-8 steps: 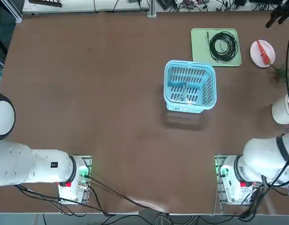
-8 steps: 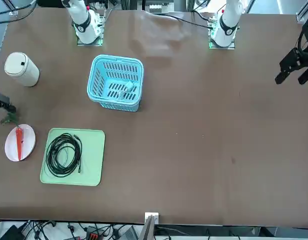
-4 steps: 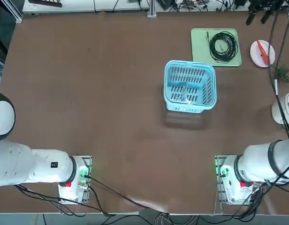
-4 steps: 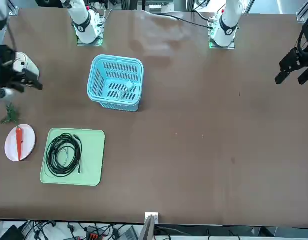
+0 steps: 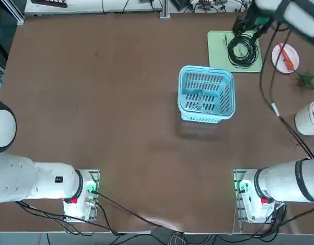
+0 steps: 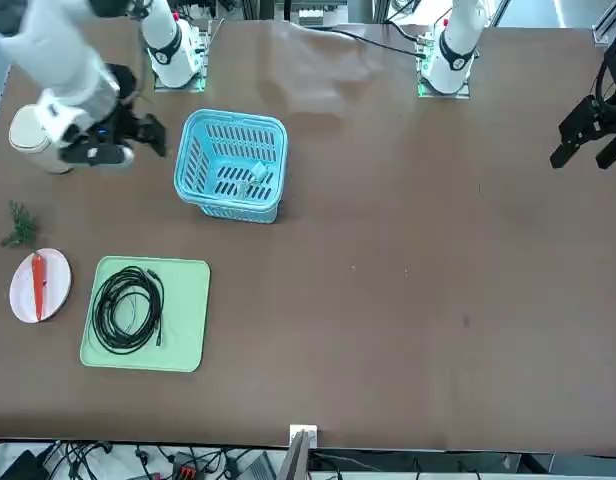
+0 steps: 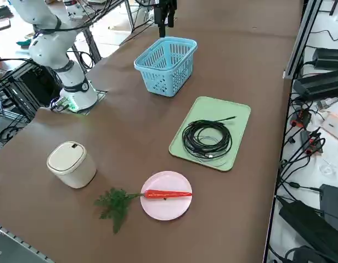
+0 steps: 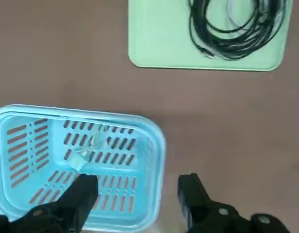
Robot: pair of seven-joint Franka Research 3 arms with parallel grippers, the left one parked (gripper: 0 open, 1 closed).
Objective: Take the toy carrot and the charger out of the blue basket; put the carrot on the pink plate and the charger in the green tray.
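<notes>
The toy carrot (image 7: 168, 194) lies on the pink plate (image 7: 168, 211), its leafy top on the table beside the plate. The charger (image 8: 83, 156), a small pale block, rests on the floor of the blue basket (image 8: 154, 145). The green tray (image 8: 154, 43) beyond the basket holds a black coiled cable (image 8: 237, 24). My right gripper (image 8: 137, 194) hangs open and empty high over the basket's wall nearest the white container. In the front view the gripper (image 6: 148, 135) shows beside the basket (image 6: 231, 165), and the charger (image 6: 253, 181) lies inside.
A white rounded container (image 7: 72, 164) stands near the table's right edge, close to the carrot's leaves (image 7: 115, 204). In the top view the tray (image 5: 218, 48) and plate (image 5: 285, 57) sit at the upper right, the basket nearer the middle.
My right arm has swung from beside the pink plate at the table's right edge across to above the basket. The gripper stayed open. Carrot, charger and cable have not moved.
</notes>
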